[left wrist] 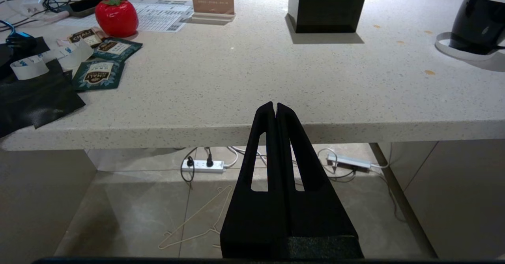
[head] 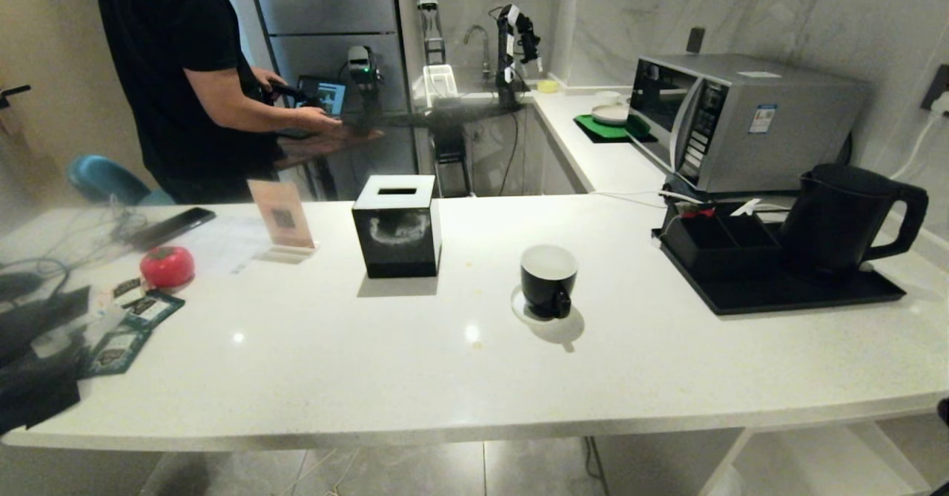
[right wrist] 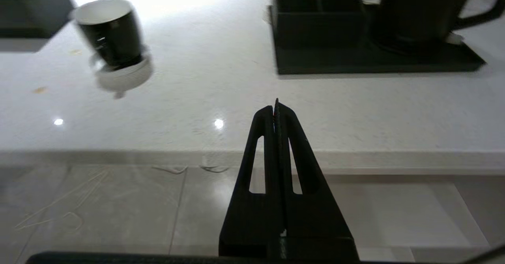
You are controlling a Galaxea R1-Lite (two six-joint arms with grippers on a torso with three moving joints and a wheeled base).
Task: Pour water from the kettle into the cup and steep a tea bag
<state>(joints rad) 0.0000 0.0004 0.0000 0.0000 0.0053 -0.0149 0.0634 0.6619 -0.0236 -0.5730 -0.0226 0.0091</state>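
The right gripper (right wrist: 276,108), pressed closed and empty, hangs off the countertop's (right wrist: 236,98) near edge; the kettle (right wrist: 418,11) stands well beyond.

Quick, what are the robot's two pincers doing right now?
Left pincer: closed, holding nothing, below the counter edge.
Right pincer: closed, holding nothing, by the counter edge.

Neither of my arms shows in my head view. From my right wrist the kettle (right wrist: 418,11) is cut off at the top and the cup (right wrist: 110,33) is smeared by blur. From my left wrist the cup (left wrist: 479,23) runs off the frame's edge, and the tissue box (left wrist: 325,5) loses its top.
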